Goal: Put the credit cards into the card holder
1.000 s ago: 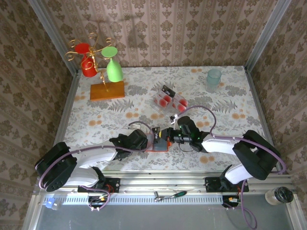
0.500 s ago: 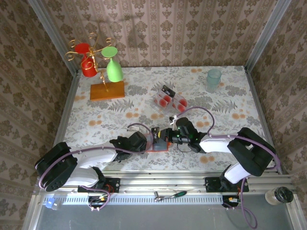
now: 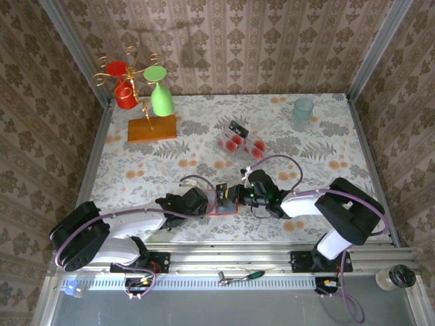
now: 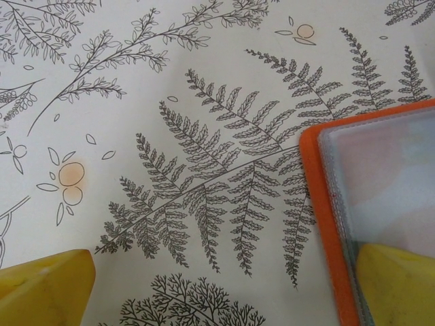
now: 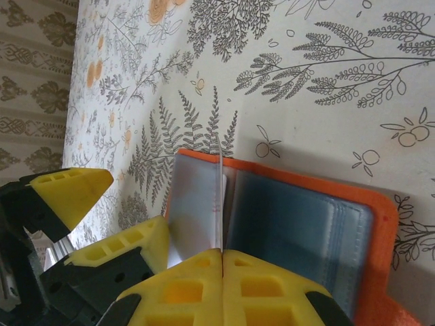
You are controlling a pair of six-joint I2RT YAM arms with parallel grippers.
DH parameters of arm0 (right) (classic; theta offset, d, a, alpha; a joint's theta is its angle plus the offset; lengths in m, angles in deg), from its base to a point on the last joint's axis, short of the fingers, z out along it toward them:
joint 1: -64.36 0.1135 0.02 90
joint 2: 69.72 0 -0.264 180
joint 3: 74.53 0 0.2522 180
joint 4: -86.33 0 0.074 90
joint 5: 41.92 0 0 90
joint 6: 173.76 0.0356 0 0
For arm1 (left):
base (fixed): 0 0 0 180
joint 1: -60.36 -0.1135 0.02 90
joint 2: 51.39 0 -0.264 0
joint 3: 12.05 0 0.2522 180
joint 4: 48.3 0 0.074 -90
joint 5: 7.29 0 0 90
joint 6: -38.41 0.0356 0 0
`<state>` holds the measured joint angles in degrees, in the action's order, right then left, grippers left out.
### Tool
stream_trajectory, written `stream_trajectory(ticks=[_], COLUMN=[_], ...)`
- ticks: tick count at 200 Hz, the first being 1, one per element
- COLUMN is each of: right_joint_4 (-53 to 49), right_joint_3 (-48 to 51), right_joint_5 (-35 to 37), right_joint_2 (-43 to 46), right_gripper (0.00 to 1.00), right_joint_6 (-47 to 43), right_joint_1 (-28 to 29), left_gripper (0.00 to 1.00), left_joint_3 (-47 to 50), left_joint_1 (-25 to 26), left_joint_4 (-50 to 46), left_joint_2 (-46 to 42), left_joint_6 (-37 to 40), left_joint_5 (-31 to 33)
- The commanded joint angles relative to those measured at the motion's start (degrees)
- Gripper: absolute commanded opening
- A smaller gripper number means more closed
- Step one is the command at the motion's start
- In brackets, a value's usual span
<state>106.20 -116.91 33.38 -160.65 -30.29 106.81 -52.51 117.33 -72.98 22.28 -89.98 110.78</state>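
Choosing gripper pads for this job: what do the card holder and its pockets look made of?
Card holder: orange cover, matte, likely faux leather or soft plastic; its edge looks smooth and rounded. Pockets: clear glossy film, probably vinyl; they catch reflections and the grey-blue lining shows through.

Left hand (image 4: 221, 292) spread wide, right hand (image 5: 222, 255) pinched shut on a card (image 5: 219, 204), tips nearly meeting.

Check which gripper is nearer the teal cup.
Right. The right gripper, shut on a credit card over the open card holder, is on the holder's side facing the teal cup. The left gripper, open, sits at the holder's left edge, farther away.
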Motion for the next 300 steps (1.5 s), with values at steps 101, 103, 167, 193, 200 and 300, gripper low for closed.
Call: stream_trajectory(ticks=[101,103,167,193,200,300], right_joint_4=[0.17,-0.04,-5.76,-7.41,-7.62,-9.57], right_joint_3=[1.24,1.28,2.15,1.95,1.78,-0.82], right_joint_5=[2.70,2.78,3.32,1.71,1.08,-2.20], right_joint_2=[0.71,0.86,2.96,3.09,3.05,6.59], right_gripper=[0.00,0.00,0.00,0.00,0.00,0.00], right_joint_6=[0.43,0.37,-2.87,-4.26,-4.56,-4.68], right_joint_1=[1.36,1.33,0.41,-0.98,-1.28,-2.20], left_gripper=[1.00,1.00,1.00,1.00,1.00,1.00], left_joint_3=[-0.32,-0.43,-1.51,-2.28,-2.52,-4.30], left_joint_1=[0.56,0.52,0.68,0.61,0.69,1.87], left_joint_4=[-2.82,-2.91,-4.37,-4.10,-3.95,-1.75], left_joint_2=[-3.28,-3.47,-6.71,-6.44,-6.19,-1.01], left_joint_6=[0.31,0.39,1.29,1.78,1.91,2.91], left_joint_5=[1.58,1.62,1.12,0.41,0.31,-0.48])
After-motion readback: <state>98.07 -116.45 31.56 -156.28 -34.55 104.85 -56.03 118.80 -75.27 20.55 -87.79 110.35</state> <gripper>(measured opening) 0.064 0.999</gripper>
